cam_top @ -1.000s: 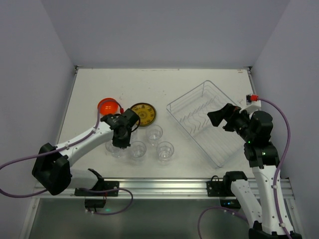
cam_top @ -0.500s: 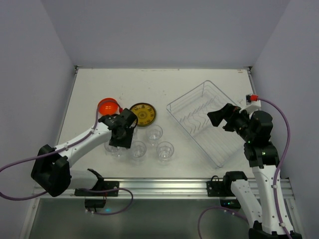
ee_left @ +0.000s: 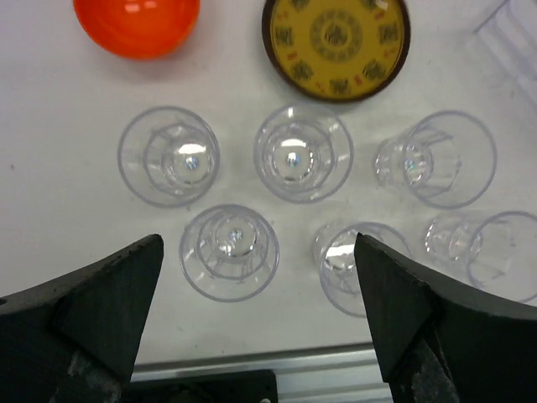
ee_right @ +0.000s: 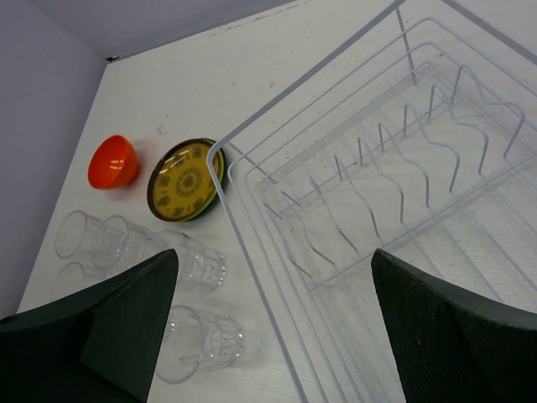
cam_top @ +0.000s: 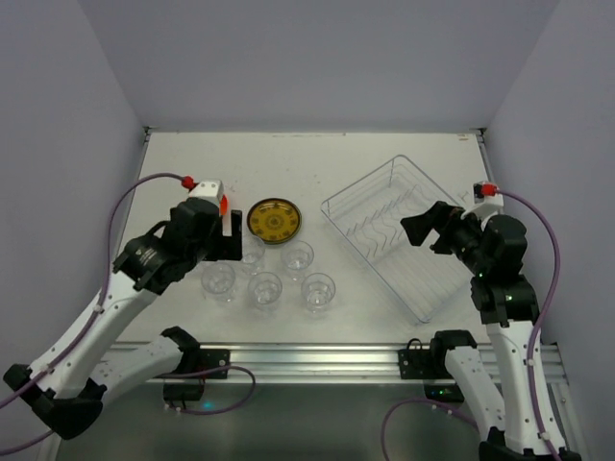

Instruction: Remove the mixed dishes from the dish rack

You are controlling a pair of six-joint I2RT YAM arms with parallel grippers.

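The clear dish rack (cam_top: 384,206) sits at the right of the table, with only its wire holder (ee_right: 394,180) showing inside. Several clear cups (ee_left: 303,153) stand in two rows near the front edge. Behind them are the orange bowl (ee_left: 137,25) and the olive-yellow patterned plate (ee_left: 338,42); a green rim shows under the plate (ee_right: 186,181) in the right wrist view. My left gripper (ee_left: 258,277) hangs open above the cups, holding nothing. Over the rack's near side my right gripper (ee_right: 275,260) is open and empty.
The metal rail (cam_top: 317,357) runs along the table's front edge just below the cups. Grey walls close in the table on the left, back and right. In the top view my left arm (cam_top: 159,254) covers most of the bowl.
My left gripper has opened, let go of a cup in the front row, and lifted up and back to the left. The right arm has not moved.
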